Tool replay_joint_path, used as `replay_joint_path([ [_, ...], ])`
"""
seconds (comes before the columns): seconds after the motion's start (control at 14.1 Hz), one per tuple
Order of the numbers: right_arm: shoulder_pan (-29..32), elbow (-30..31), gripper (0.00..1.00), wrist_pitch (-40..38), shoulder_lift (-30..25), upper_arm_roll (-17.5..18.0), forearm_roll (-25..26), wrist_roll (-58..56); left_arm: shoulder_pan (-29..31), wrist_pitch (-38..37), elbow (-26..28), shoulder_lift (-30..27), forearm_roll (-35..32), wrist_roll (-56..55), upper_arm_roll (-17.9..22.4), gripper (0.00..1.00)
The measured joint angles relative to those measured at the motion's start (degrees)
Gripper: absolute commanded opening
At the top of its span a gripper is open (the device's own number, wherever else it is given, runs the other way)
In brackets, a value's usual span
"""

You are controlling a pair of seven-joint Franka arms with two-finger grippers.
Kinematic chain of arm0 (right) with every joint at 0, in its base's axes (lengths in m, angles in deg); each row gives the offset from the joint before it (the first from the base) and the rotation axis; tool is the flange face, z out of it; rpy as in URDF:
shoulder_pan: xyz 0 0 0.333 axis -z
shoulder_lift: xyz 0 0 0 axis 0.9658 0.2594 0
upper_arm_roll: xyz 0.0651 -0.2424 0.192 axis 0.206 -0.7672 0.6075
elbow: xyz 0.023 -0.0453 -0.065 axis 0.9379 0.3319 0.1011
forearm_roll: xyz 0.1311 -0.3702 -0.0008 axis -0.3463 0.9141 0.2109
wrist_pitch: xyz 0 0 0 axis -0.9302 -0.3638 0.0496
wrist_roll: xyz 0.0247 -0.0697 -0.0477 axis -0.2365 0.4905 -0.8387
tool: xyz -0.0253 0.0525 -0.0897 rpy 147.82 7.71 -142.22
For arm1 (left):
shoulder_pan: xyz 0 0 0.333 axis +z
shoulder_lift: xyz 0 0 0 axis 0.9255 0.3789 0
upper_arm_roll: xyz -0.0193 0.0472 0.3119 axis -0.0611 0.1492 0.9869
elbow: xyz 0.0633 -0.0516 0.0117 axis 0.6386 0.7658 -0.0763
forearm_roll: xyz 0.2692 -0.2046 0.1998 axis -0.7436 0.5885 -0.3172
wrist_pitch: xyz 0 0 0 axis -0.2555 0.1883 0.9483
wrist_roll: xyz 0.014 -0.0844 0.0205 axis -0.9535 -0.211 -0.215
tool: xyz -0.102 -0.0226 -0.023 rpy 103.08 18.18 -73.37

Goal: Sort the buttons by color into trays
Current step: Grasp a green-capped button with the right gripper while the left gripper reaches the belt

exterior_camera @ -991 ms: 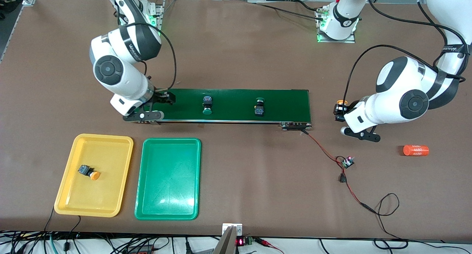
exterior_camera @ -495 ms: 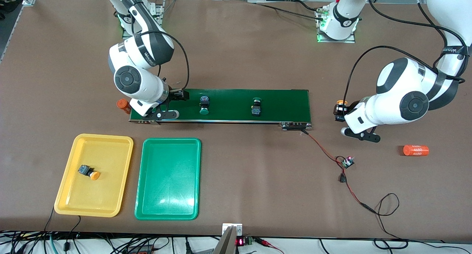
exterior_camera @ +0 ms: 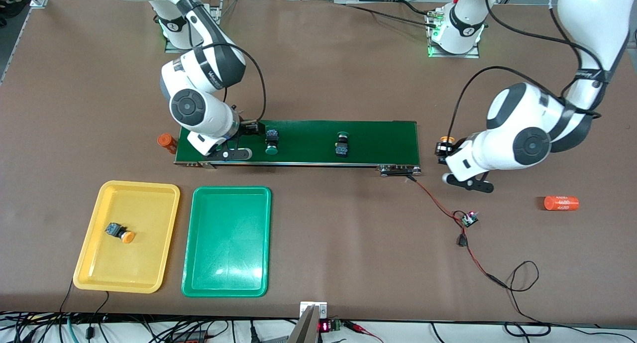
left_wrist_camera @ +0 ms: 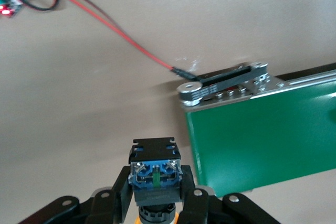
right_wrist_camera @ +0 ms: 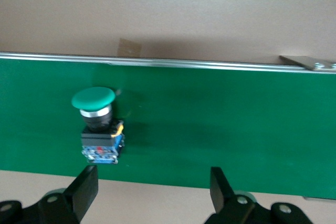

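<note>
- Buttons, four seen: black blocky bodies, round mushroom caps.
- Yellow tray [exterior_camera: 89, 263] at the right arm's end of the bench, near the front camera. One orange-capped button [exterior_camera: 120, 232] lies tipped on its side in it, with bare tray floor all round.
- Green tray [exterior_camera: 226, 273] just beside the yellow one, toward the left arm's end; same shape, rounded corners, nothing in it.
- Small orange cylinder [exterior_camera: 166, 142] on the bench just off the belt's end at the right arm's side; any marking too small to read.
- Conveyor belt [exterior_camera: 378, 139], dark green, long, farther from the front camera than the trays.
- Right gripper [exterior_camera: 249, 134] low over the belt's end; jaws spread wide, holding nothing. In the right wrist view the first green-capped button [right_wrist_camera: 97, 124] sits ahead of the gap, nearer one finger [right_wrist_camera: 84, 187].
- Second green-capped button [exterior_camera: 341, 145] mid-belt, well apart from the first, open belt either side.
- Left gripper [exterior_camera: 444, 150] over bare bench just off the belt's other end; jaws fully clamped on a yellow-orange button [left_wrist_camera: 155, 174], blue terminal block showing in the left wrist view.
- Red wire [exterior_camera: 438, 203] runs from the belt's end roller to a small circuit board [exterior_camera: 469, 218].
- Larger orange cylinder [exterior_camera: 561, 203] lying toward the left arm's end, marked "4680".
</note>
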Motion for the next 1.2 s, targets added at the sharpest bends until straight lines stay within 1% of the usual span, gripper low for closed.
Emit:
replay_joint_path([
  [0.28,-0.9,0.0,0.95,2.2,1.9,0.0,0.0,3.8,-4.3,5.9,4.2,-3.4,3.6,-0.2,4.2,0.00],
  [0.5,-1.0,0.0,0.95,2.7,2.6,0.0,0.0,6.0,-6.9,9.7,6.9,-5.2,5.6,-0.2,6.3,0.00],
  [0.71,-1.1,-0.1,0.95,3.3,2.9,0.0,0.0,7.1,-11.3,13.3,9.3,-6.6,7.8,-0.3,9.9,0.00],
  [0.99,-1.7,-0.1,0.95,4.2,3.2,0.0,0.0,7.7,-13.4,18.4,12.9,-7.3,9.6,-0.5,11.3,0.00],
  [1.06,-2.0,-0.1,0.95,4.7,3.7,0.0,0.0,7.8,-14.4,20.1,14.3,-7.6,10.5,-0.5,12.2,0.00],
  [1.2,-2.3,-0.1,0.95,4.8,4.4,0.0,0.0,7.8,-14.9,21.1,15.0,-7.8,11.4,-0.9,12.7,0.00],
])
